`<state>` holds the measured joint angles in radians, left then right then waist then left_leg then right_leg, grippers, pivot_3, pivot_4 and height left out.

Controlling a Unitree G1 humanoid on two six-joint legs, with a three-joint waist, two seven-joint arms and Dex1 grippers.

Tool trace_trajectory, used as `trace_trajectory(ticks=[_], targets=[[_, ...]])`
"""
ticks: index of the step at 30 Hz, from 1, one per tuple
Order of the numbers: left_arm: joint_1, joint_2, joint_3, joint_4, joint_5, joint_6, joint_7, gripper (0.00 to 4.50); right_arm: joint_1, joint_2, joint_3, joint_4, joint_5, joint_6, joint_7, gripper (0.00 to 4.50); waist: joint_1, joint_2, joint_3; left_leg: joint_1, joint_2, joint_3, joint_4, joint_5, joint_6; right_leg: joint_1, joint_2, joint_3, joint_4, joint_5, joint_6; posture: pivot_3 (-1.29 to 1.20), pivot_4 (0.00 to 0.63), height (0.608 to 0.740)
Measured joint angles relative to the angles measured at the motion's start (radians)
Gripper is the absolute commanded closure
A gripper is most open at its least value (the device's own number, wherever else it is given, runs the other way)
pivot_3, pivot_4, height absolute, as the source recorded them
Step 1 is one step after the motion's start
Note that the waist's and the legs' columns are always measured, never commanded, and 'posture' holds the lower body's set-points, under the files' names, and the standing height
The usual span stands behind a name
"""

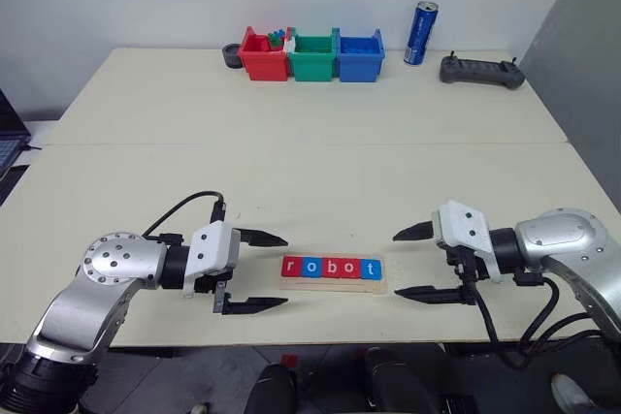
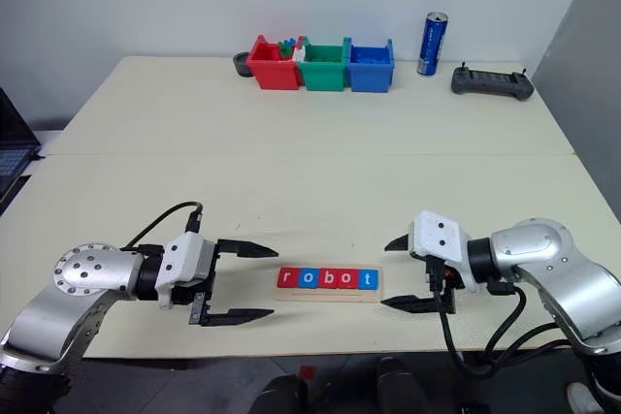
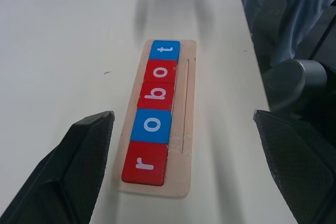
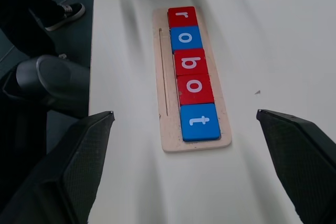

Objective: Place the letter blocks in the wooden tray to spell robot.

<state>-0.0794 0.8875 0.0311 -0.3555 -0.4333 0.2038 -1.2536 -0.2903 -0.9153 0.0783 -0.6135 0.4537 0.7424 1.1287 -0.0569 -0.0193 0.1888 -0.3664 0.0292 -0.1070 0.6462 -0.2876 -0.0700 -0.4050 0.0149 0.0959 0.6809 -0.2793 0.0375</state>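
Observation:
The wooden tray (image 1: 334, 283) lies near the table's front edge, between my two grippers. Several letter blocks (image 1: 332, 268) sit in it side by side: red r, blue o, red b, red o, blue t, reading "robot". The left wrist view shows the same row of letter blocks (image 3: 155, 110) on the wooden tray (image 3: 181, 179), and so does the right wrist view, with letter blocks (image 4: 192, 74) on the wooden tray (image 4: 164, 124). My left gripper (image 1: 264, 270) hovers just left of the tray, open and holding nothing. My right gripper (image 1: 415, 263) hovers just right of it, open and empty too.
At the table's far edge stand a red bin (image 1: 262, 54), a green bin (image 1: 313, 56) and a blue bin (image 1: 359, 55), with a blue can (image 1: 420, 33) and a black controller (image 1: 480, 71) to their right. A dark round object (image 1: 231, 55) sits left of the bins.

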Motion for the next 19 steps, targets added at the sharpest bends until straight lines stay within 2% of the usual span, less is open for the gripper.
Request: trace_trajectory(ticks=[9,19], targets=[[0.043,0.028,0.05,-0.002,-0.026,0.003,-0.015,0.0,0.064,-0.019,-0.033,0.038,-0.002,-0.085,-0.003,0.02,0.0,0.0,0.0,0.0,0.0,0.001,0.0,0.0,0.0,0.0,0.0,0.0,0.0,0.0,0.0,0.0,0.15,0.74],[0.009,0.026,0.053,0.015,-0.031,0.005,-0.013,0.0,0.07,-0.022,-0.033,0.065,-0.002,-0.122,-0.008,0.02,0.0,0.0,0.0,0.0,0.0,0.0,0.0,0.0,0.0,0.0,0.0,0.0,0.0,0.0,0.0,0.0,0.15,0.74]])
